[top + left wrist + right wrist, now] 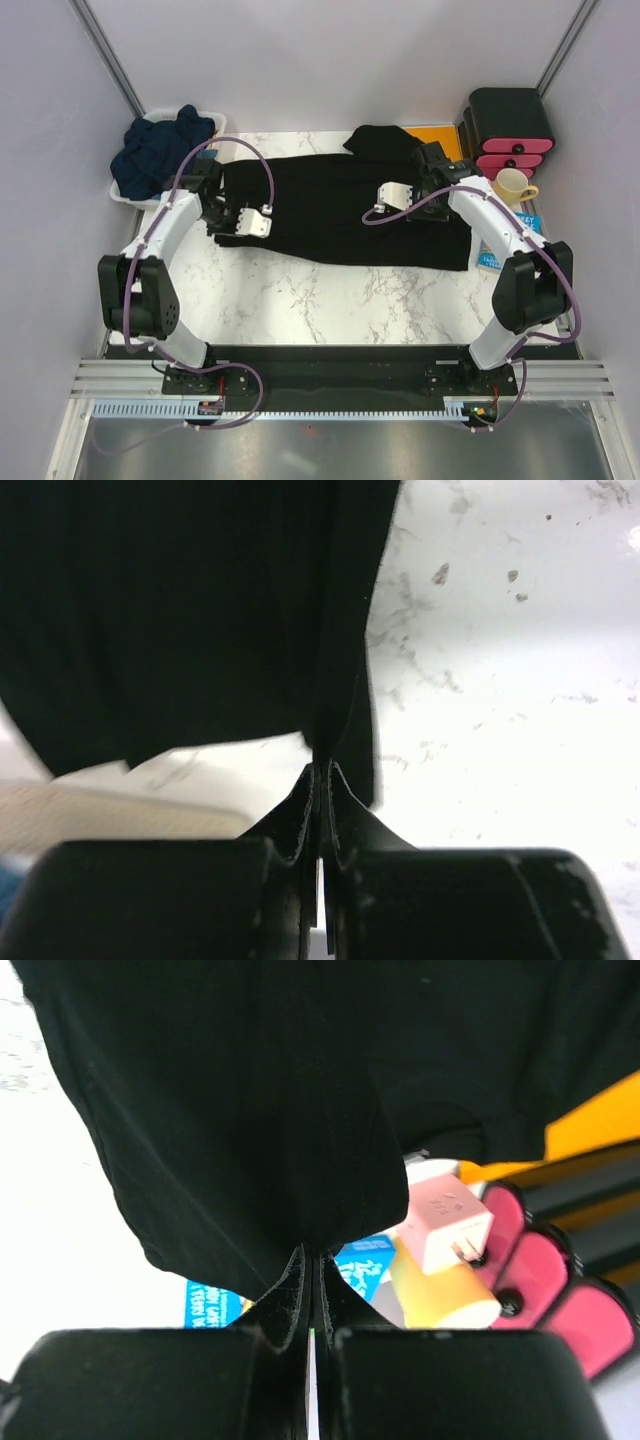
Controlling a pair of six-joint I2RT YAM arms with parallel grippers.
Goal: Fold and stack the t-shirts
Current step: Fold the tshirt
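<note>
black t-shirt | left gripper clenched on its left edge | right gripper clenched on right edge

Plain black t-shirt on white, grey-veined marble tabletop; navy t-shirts in a white bin; pale yellow mug.
</note>
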